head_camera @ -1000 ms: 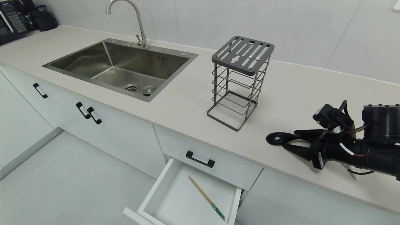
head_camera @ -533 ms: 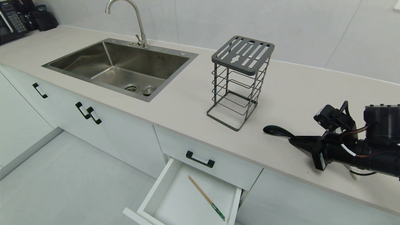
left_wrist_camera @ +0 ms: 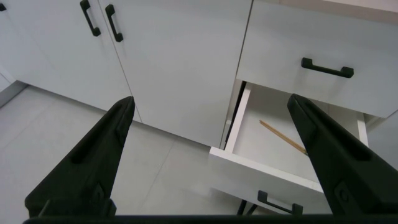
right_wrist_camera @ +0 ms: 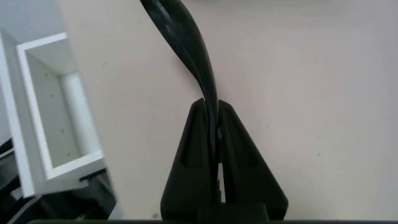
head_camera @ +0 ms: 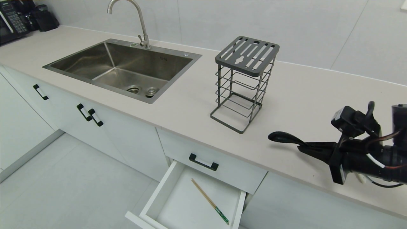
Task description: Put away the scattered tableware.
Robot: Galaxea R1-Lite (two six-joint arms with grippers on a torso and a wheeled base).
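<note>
My right gripper (head_camera: 305, 148) hovers above the right part of the counter (head_camera: 197, 105), shut on the handle of a black spoon (head_camera: 284, 137) whose bowl points left toward the rack. In the right wrist view the spoon (right_wrist_camera: 186, 46) runs out from between the closed fingers (right_wrist_camera: 193, 143) over the beige counter. A wooden chopstick with a green end (head_camera: 210, 201) lies in the open white drawer (head_camera: 152, 198) below the counter. My left gripper (left_wrist_camera: 211, 162) hangs open in front of the cabinets, with the drawer (left_wrist_camera: 280, 174) and chopstick (left_wrist_camera: 283, 136) beyond it.
A dark wire rack (head_camera: 243, 82) stands on the counter just left of the spoon. A steel sink (head_camera: 120, 68) with a tap (head_camera: 140, 22) lies further left. Cabinet doors with black handles (head_camera: 90, 116) run below; a shut drawer handle (head_camera: 203, 162) sits above the open drawer.
My right gripper closed on the black spoon and lifted it off the counter. The arm has drawn back a little to the right with it.
</note>
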